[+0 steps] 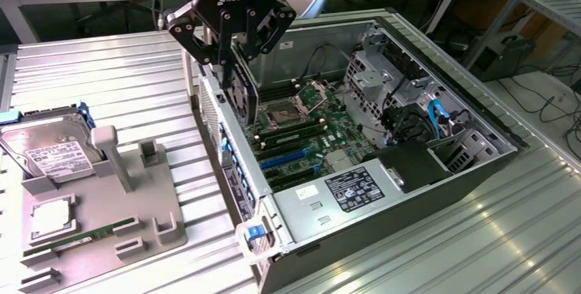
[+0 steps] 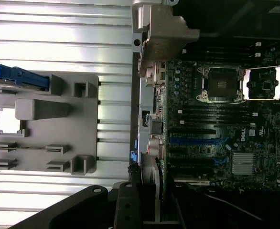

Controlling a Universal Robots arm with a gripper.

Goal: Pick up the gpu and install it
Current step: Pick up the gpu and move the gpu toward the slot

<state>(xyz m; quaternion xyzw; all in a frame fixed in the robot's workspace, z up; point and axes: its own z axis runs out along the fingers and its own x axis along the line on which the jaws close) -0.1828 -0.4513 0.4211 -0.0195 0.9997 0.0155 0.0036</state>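
The gripper [image 1: 235, 54], closed partway, clamps the graphics card [image 1: 243, 93] upright by its upper edge, just inside the open computer case's [image 1: 426, 205] rear wall, above the motherboard [image 1: 313, 137].

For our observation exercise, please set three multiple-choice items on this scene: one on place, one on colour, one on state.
1. The gpu is: A lying flat, unheld; B held on edge over the computer case; C fully installed.
2. The hard drive label is: A white; B red; C green.
3. The computer case is: A open; B closed; C wrapped.
Key: 1 B, the fingers grip it above the case's rear edge. 2 A, a white label lies on the silver body. 3 A, the motherboard shows.
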